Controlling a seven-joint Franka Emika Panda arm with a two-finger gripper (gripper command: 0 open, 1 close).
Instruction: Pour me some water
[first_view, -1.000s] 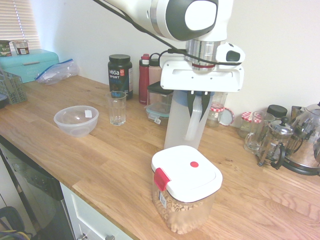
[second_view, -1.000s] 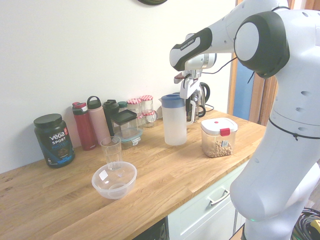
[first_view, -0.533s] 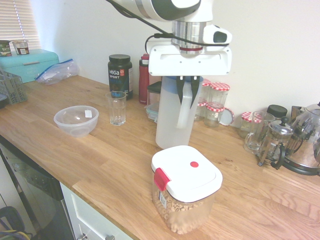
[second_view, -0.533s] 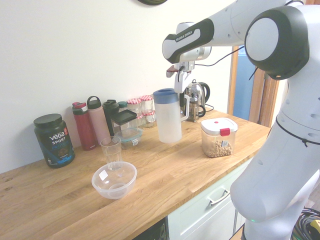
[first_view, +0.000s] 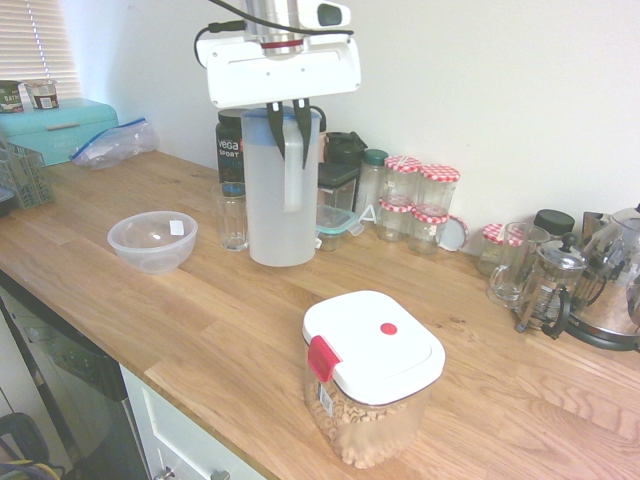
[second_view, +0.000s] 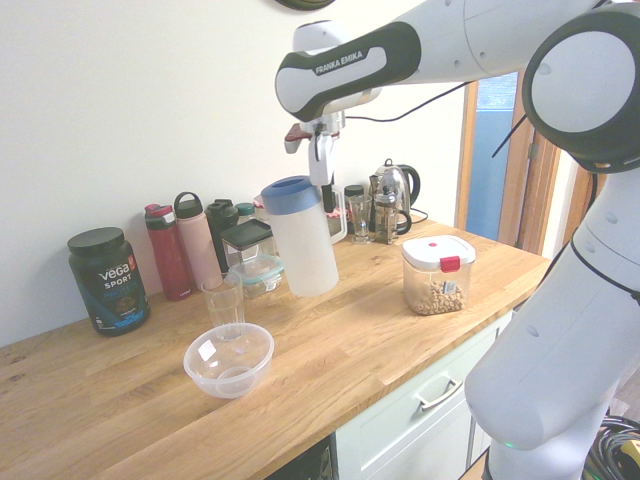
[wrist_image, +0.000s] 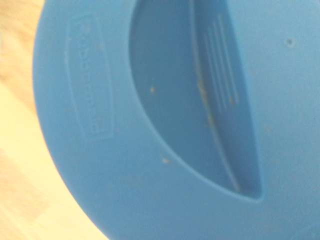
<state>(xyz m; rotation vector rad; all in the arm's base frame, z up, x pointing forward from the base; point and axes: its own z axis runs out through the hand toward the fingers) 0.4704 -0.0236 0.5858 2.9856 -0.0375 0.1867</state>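
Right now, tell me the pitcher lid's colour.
Blue; the pitcher lid shows best in the wrist view.

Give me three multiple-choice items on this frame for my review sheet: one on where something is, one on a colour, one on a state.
1. Where is the drinking glass?
A. Beside the clear bowl, on the wall side
B. On top of the cereal container
C. Inside the bowl

2. What colour is the pitcher lid?
A. Red
B. Blue
C. White

3. What is the pitcher's state?
A. Lying on its side
B. Standing free on the counter
C. Held by its handle in the gripper, clear of the counter

Answers: 1 A, the glass stands just behind the bowl, near the bottles. 2 B, the wrist view shows blue. 3 C, the gripper is shut on the handle and the second exterior view shows the base off the wood.
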